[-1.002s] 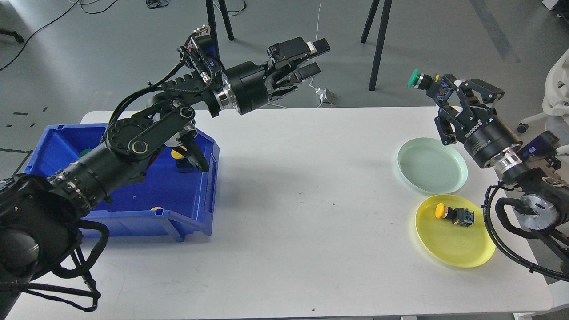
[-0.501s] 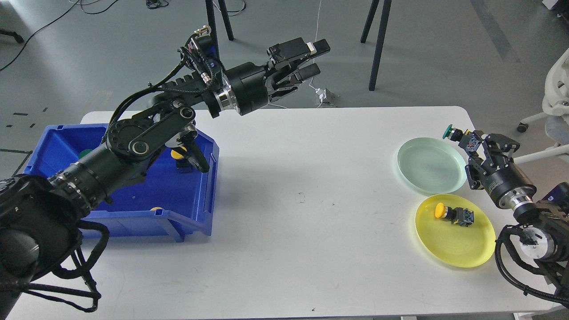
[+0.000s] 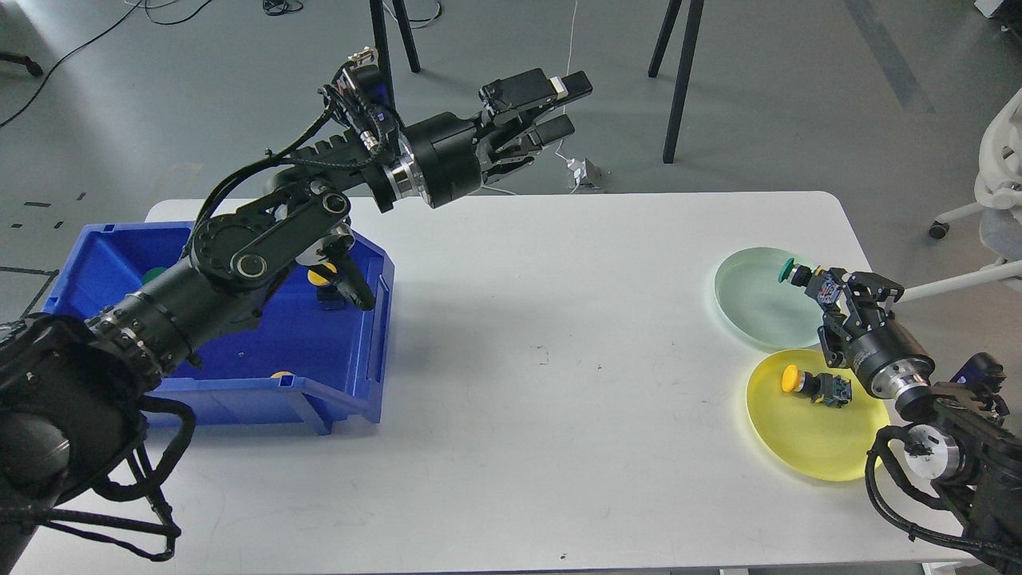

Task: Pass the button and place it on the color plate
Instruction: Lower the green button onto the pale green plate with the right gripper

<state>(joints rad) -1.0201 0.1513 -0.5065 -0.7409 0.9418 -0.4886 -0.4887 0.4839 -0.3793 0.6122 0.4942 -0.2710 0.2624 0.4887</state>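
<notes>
My right gripper (image 3: pixel 830 289) is shut on a green button (image 3: pixel 790 272), holding it low over the right part of the pale green plate (image 3: pixel 750 303). Just in front, the yellow plate (image 3: pixel 806 439) holds a yellow button (image 3: pixel 810 385) lying on its side. My left gripper (image 3: pixel 563 105) is open and empty, held high beyond the table's far edge. The blue bin (image 3: pixel 351 375) at the left holds a yellow button (image 3: pixel 321 278) and a green one (image 3: pixel 152 275), partly hidden by my left arm.
The white table (image 3: pixel 543 359) ends just right of the two plates. Tripod legs (image 3: pixel 679 80) stand on the floor behind the table. A white chair (image 3: pixel 998 184) is at the far right.
My right gripper has come down and toward me with the green button, from high above the table's back right to just over the green plate. The left arm has barely moved.
</notes>
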